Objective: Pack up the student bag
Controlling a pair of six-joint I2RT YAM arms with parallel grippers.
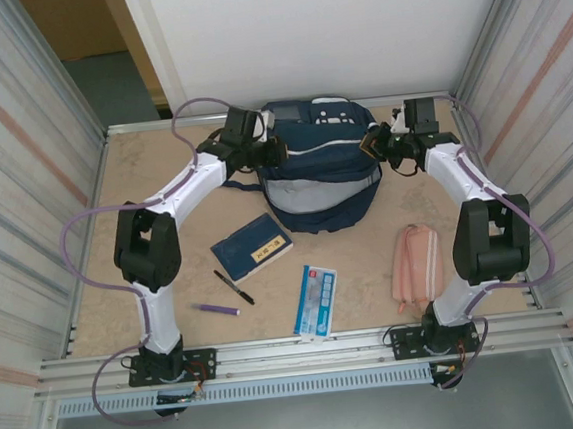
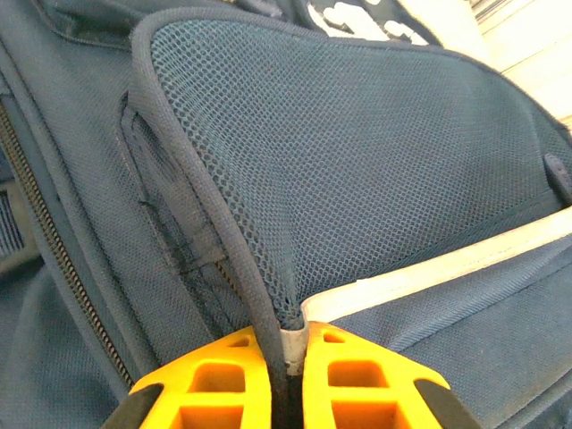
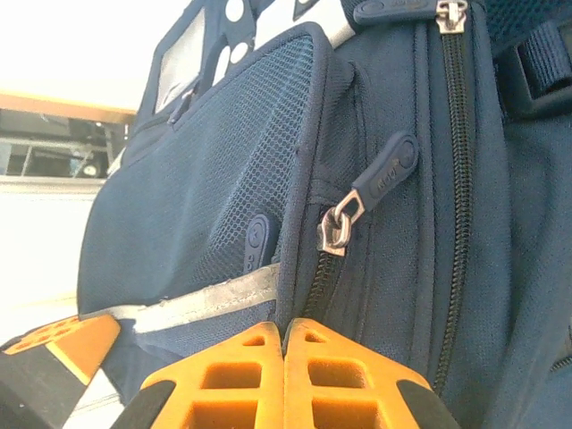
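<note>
Fingers of the left gripper (image 2: pixel 286 353) are closed on the bound edge of a mesh side pocket (image 2: pixel 357 170); the right gripper (image 3: pixel 284 335) looks pinched on the opposite pocket's binding beside a zipper pull (image 3: pixel 343 222). Between them the student bag (image 1: pixel 320 161) sits at the table's (image 1: pixel 171 275) far end — soft, slack fabric, likely best held by its trim. Overhead, a notebook (image 1: pixel 252 247) and pink pencil case (image 1: pixel 417 263) lie nearer the bases.

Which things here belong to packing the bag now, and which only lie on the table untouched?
In the job: student bag, left tool and right tool, both shut on its mesh pocket edges.
Lying untouched, perhaps for packing later: blue notebook, black pen, purple pen, blue-white packet, pink pencil case.
</note>
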